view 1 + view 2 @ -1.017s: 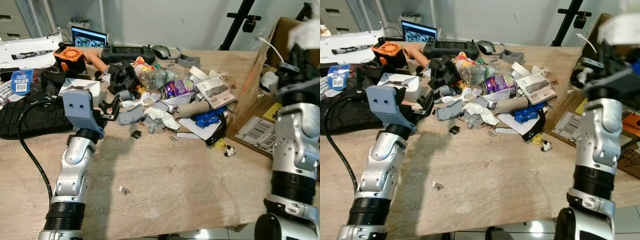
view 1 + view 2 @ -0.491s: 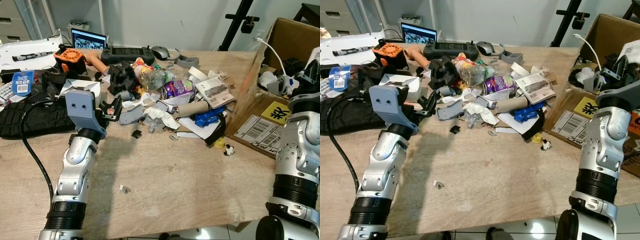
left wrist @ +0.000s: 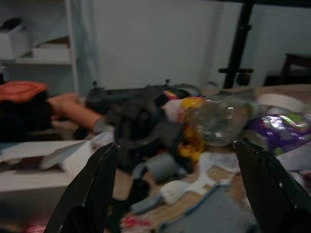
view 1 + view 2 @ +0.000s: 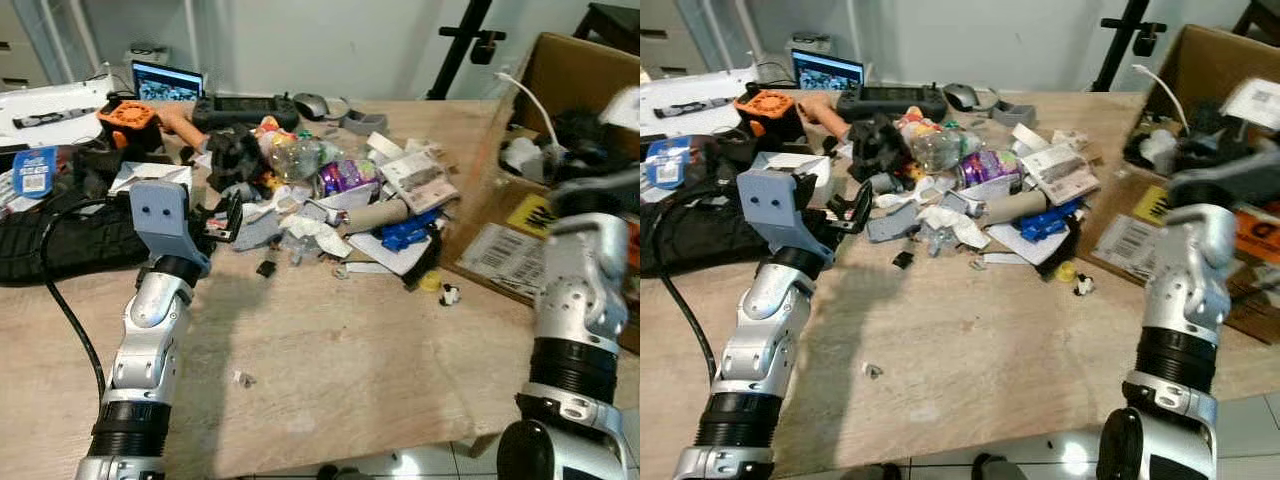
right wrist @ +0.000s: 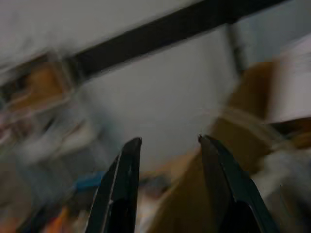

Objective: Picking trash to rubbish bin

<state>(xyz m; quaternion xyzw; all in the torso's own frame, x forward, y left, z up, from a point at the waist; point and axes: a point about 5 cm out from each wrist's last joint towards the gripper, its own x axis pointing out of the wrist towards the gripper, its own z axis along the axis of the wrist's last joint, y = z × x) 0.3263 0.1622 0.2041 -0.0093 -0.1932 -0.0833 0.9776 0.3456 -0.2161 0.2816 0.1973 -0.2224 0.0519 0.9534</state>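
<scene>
Most trash (image 4: 340, 200) lies piled far on the table (image 4: 330, 360); left gripper (image 3: 177, 187) spread empty, right gripper (image 5: 167, 179) parted by the right-hand box (image 4: 575, 80).

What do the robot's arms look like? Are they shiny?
Yes! Both arms are shiny silver tubes with black ribbed rings near the bottom. The left arm has a grey-blue boxy wrist with two little holes, and a black cable trails beside it. Each gripper has two long black fingers.
</scene>
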